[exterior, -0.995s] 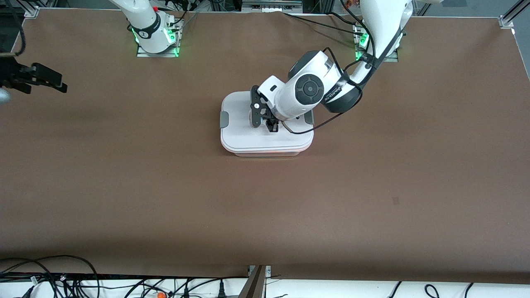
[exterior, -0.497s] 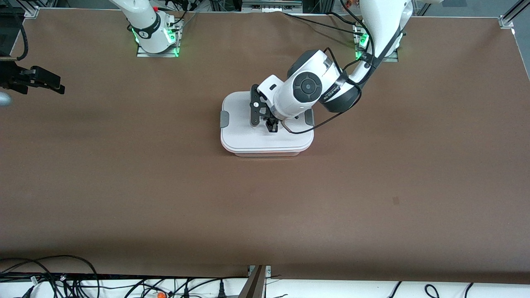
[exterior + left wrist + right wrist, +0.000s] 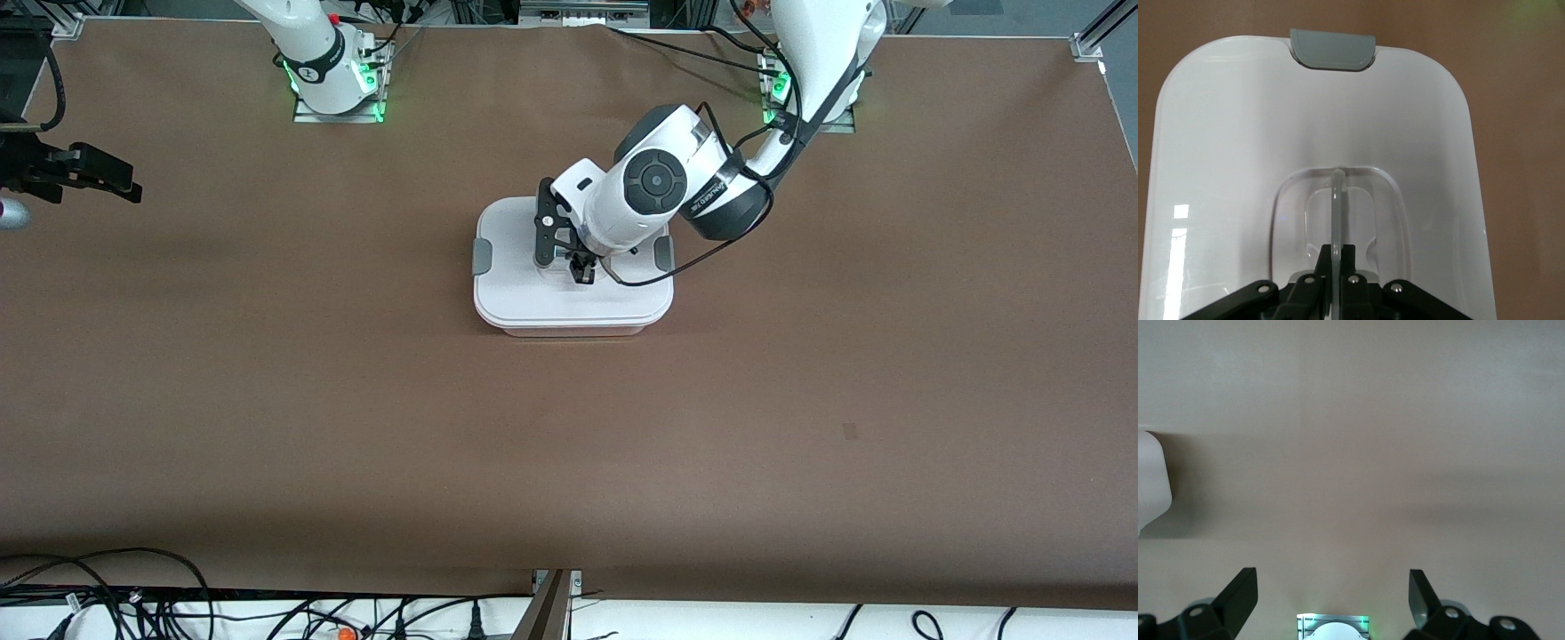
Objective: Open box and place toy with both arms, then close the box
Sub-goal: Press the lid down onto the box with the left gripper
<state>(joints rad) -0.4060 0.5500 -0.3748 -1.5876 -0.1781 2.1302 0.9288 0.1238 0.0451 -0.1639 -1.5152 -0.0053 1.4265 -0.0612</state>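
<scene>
The box point(image 3: 533, 298) stands mid-table with its white lid on; a thin strip of the pink tub point(image 3: 569, 331) shows under the near edge. My left gripper point(image 3: 573, 269) is over the lid's centre, shut on the clear handle point(image 3: 1337, 200) in the recess; in the left wrist view the left gripper point(image 3: 1337, 257) has both fingers pressed to the handle's thin strip. My right gripper point(image 3: 132, 184) is open and empty, up over the right arm's end of the table; the right wrist view point(image 3: 1333, 585) shows only bare table between its fingers. The toy is out of view.
Grey clips sit on the lid's two short ends point(image 3: 481, 257) point(image 3: 662, 252); one shows in the left wrist view point(image 3: 1332, 48). The right arm's base point(image 3: 333, 76) and the left arm's base point(image 3: 805, 89) glow green. Cables point(image 3: 107, 596) lie off the table's near edge.
The left gripper and lid have not moved; the pink gap at the box's near edge is unchanged. The right gripper has drifted a little toward its end of the table.
</scene>
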